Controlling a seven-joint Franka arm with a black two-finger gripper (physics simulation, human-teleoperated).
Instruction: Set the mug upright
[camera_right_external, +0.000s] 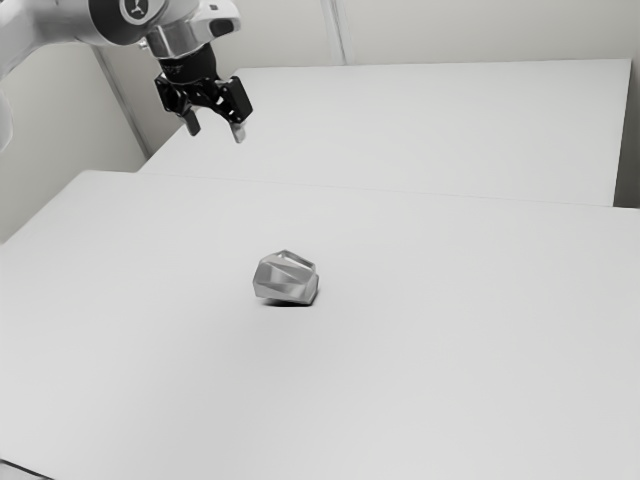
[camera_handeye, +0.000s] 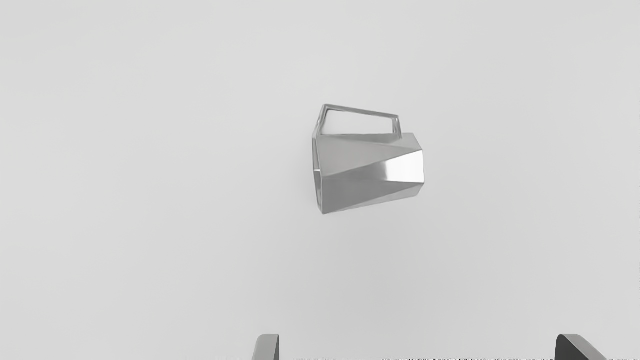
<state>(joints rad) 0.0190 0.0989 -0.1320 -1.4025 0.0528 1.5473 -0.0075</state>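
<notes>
High above the table at the exterior view's upper left is my gripper (camera_right_external: 216, 130), its two fingers well apart. In the wrist view the gripper (camera_handeye: 417, 347) is open, nothing between its fingertips. The faceted silver-grey mug (camera_right_external: 286, 279) lies on its side on the table, below my gripper and farther toward the exterior view's right. The wrist view gives the mug (camera_handeye: 370, 172) with its angular handle sticking out sideways from the body. A gap separates the mug from both fingers.
The white tabletop (camera_right_external: 420, 370) spreads around the mug. Behind it is another white surface (camera_right_external: 430, 130), with pale wall panels beyond. A dark thin line crosses the exterior view's bottom left corner.
</notes>
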